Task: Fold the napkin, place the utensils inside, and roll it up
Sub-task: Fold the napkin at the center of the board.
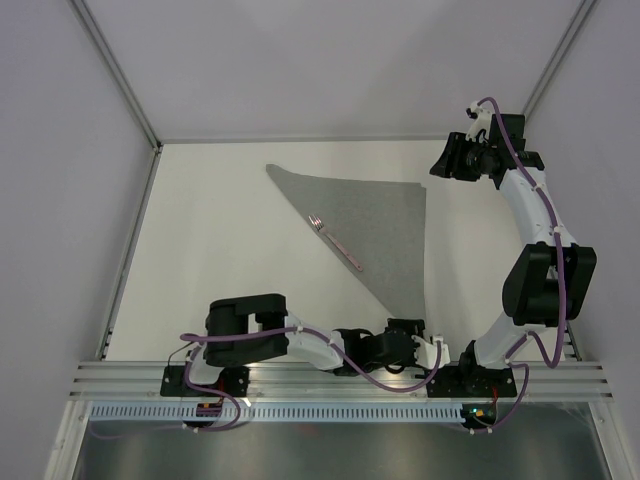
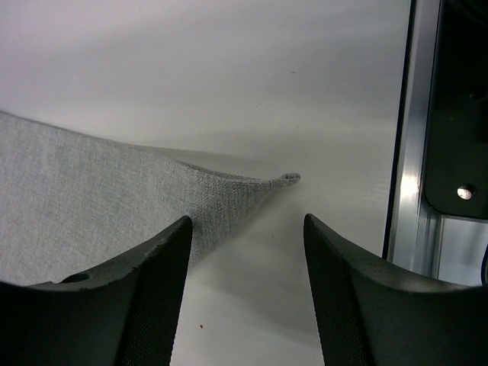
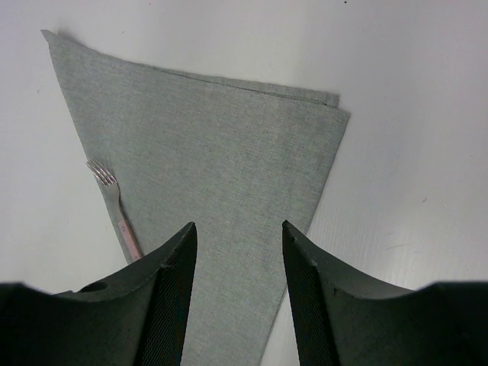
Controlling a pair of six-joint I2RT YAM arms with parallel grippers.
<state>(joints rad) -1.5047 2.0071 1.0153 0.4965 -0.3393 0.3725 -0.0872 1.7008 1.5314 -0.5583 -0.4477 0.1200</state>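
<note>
While napkin [image 2: 91, 198] corner lies just before it | left hand [image 2: 245, 223] spread | right hand [image 3: 238, 227] spread, empty

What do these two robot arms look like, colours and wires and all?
The left arm and right arm have white links joined by chunky black joint housings, and a purple cable loops along each. The left gripper and right gripper each have two black, wedge-shaped fingers with finely textured inner faces.
</note>
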